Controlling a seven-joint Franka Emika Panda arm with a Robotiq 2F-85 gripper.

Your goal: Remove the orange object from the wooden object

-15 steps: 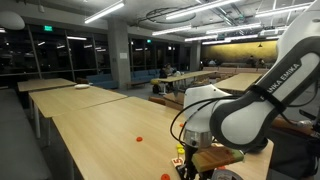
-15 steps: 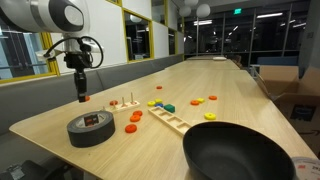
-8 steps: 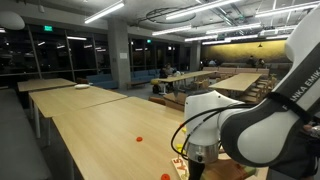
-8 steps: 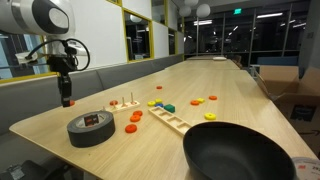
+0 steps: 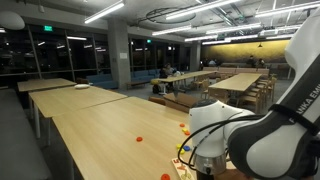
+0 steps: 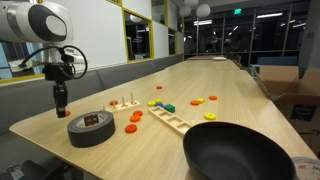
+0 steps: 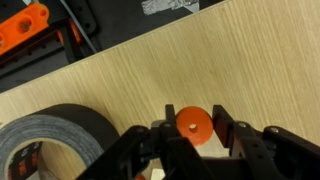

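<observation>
Your claw [image 6: 61, 99] is clamped on the orange disc [image 7: 193, 126], over the surface [image 7: 250, 70] beside the tape roll [image 7: 45, 135], well apart from the wooden peg stand [image 6: 124, 103]. Lower it gently, clear of the roll, before opening.

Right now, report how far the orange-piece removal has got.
Done: the orange disc is off the wooden peg stand. In hand: the gripper is shut on it, over the table beside the tape roll. Left: set it down and release.
</observation>
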